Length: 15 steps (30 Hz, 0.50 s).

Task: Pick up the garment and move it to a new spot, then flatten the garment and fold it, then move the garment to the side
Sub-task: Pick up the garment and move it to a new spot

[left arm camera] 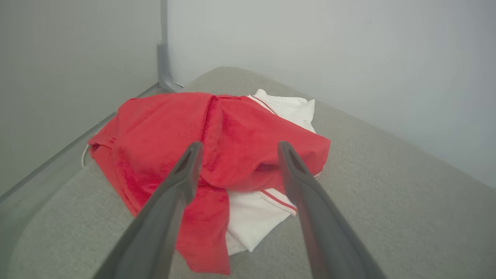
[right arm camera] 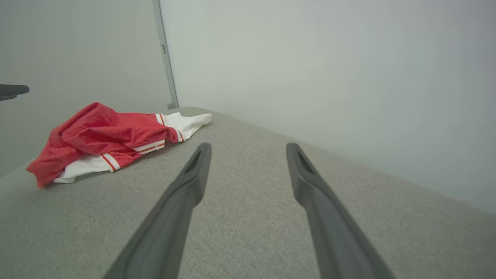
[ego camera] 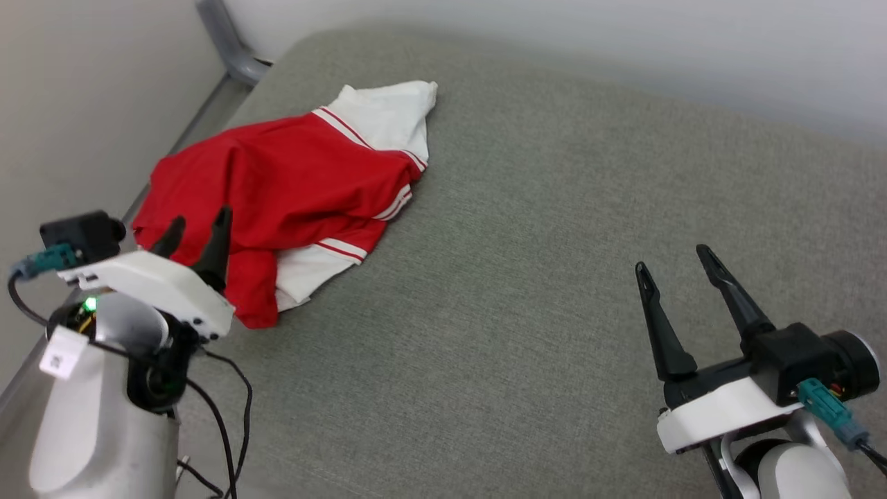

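Red jersey garment (ego camera: pixel 291 180), soft and light, crumpled far left on the grey surface (ego camera: pixel 540 298), probably best pinched at a raised fold by the released left end effector (ego camera: pixel 201 216); right end effector (ego camera: pixel 671 258) also released.

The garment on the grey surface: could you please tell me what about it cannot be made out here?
- Front print: the garment lies crumpled, so its own folds hide any lettering in every view.
- Near left edge, head view: covered by the left gripper.
- Near folds, left wrist view: partly behind that gripper's fingers.
- Collar and hem: lost in the bunching.
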{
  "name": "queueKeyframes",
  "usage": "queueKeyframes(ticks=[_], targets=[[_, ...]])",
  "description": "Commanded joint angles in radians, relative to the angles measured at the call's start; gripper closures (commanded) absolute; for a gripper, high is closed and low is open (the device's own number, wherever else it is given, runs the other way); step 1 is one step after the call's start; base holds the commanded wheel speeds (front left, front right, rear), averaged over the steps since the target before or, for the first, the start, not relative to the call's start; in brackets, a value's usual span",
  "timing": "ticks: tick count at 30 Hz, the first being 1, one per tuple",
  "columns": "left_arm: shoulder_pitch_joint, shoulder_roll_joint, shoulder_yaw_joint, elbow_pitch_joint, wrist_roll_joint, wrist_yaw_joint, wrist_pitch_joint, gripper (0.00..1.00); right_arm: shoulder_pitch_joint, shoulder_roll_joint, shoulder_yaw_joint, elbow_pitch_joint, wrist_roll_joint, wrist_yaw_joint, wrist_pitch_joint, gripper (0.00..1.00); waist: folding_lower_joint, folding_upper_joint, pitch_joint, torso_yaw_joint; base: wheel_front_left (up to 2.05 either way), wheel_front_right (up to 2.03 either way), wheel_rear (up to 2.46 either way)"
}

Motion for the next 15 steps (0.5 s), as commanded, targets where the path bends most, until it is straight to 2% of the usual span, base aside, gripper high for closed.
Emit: queueKeyframes(ticks=[1,8,12,15], targets=[[-0.065,0.014,-0.009,0.017,-0.04,-0.005,0.061,0.0,-0.036,-0.007,0.001,-0.008,-0.01,-0.001,0.002,0.0,-0.0001,0.0,0.108,-0.062,0.0,0.0,0.0],[-0.231,0.107,-0.026,0.144,-0.108,-0.007,0.282,0.0,-0.116,-0.025,0.015,-0.015,-0.014,-0.001,0.007,0.0,-0.0001,0.0,0.241,-0.115,0.0,0.0,0.0],[-0.315,0.136,-0.037,0.241,-0.147,-0.008,0.416,0.0,-0.154,-0.032,0.023,-0.011,-0.015,-0.001,0.009,0.0,-0.0001,0.0,0.295,-0.133,0.0,0.0,0.0],[-0.365,0.158,-0.041,0.301,-0.151,0.002,0.478,0.0,-0.178,-0.034,0.032,-0.005,-0.012,-0.001,0.008,0.0,-0.0001,0.0,0.327,-0.145,0.0,0.0,0.0]])
